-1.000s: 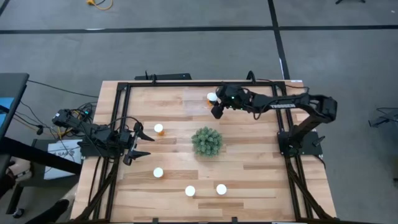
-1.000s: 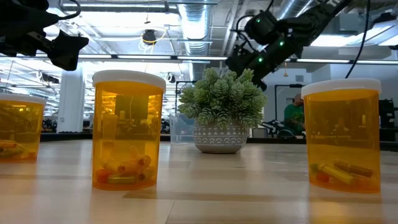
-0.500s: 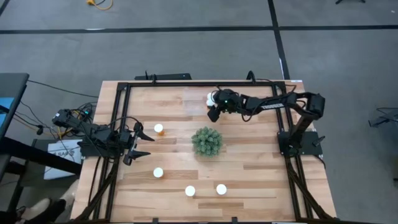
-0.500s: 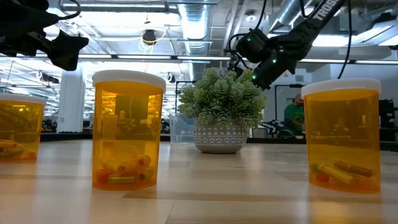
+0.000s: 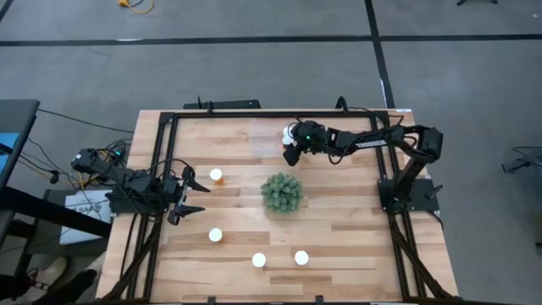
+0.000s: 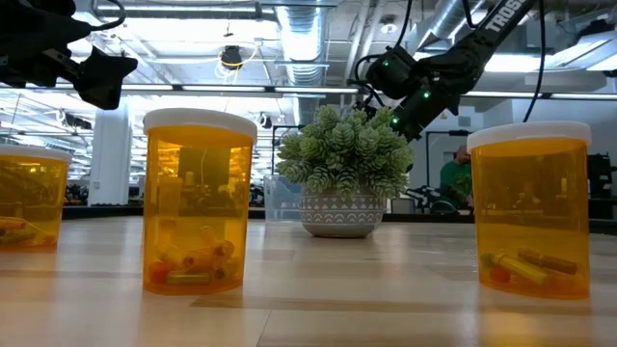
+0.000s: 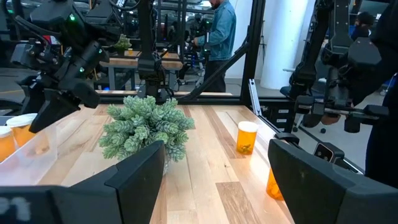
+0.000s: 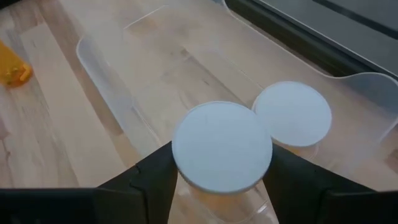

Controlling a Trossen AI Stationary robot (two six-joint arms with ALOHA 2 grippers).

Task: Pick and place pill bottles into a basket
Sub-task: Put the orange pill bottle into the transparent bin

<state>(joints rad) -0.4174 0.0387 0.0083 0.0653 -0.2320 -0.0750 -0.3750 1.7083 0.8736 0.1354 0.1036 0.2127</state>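
The basket (image 8: 102,65), a clear shallow tray, sits at the table's far middle (image 5: 281,141). One white-capped pill bottle (image 8: 292,115) stands in it. My right gripper (image 8: 221,186) reaches over the basket, shut on a second pill bottle (image 8: 222,146). Several more pill bottles stand upright on the table: one (image 5: 217,175) left of the green plant (image 5: 282,192), the others (image 5: 215,235) (image 5: 259,260) (image 5: 301,257) toward the near edge. My left gripper (image 5: 193,196) waits open at the table's left side. My right gripper has the bottle's orange body (image 8: 217,202) between its two fingers, just under the white cap, which hides the exact places of contact. The fingers slant down from the table's right side. The bottle stands upright inside the basket's walls; whether its base rests on the floor does not show.
The potted plant stands mid-table, between the basket and the near bottles. A black metal frame (image 5: 161,169) runs around the table's edges. Bare wood lies on the right half (image 5: 356,229). People and workbenches show in the room beyond.
My right gripper has sunk toward the basket with its pill bottle upright, rolling slightly at the wrist, then held still over the last half second.
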